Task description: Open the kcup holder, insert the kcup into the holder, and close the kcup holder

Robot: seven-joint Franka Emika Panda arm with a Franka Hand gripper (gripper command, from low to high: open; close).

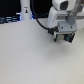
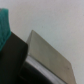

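Observation:
In the exterior view my gripper (image 1: 63, 38) hangs low over the white table at the exterior view's right, with a small pale shape between its fingers. The frame is too blurred to tell what that shape is. In the wrist view a black boxy body with a shiny edge (image 2: 14, 61) lies close to the camera, next to a grey flat-topped block (image 2: 49, 54); this may be the kcup holder. A teal-green patch (image 2: 4, 22) shows at the frame's edge; I cannot tell whether it is the kcup. I cannot tell how the jaws stand.
A white upright object (image 1: 25, 12) and dark items (image 1: 9, 19) stand along the back at the exterior view's left. A black cable (image 1: 39, 20) loops down from the arm. The white table (image 1: 30, 57) stretches toward the front.

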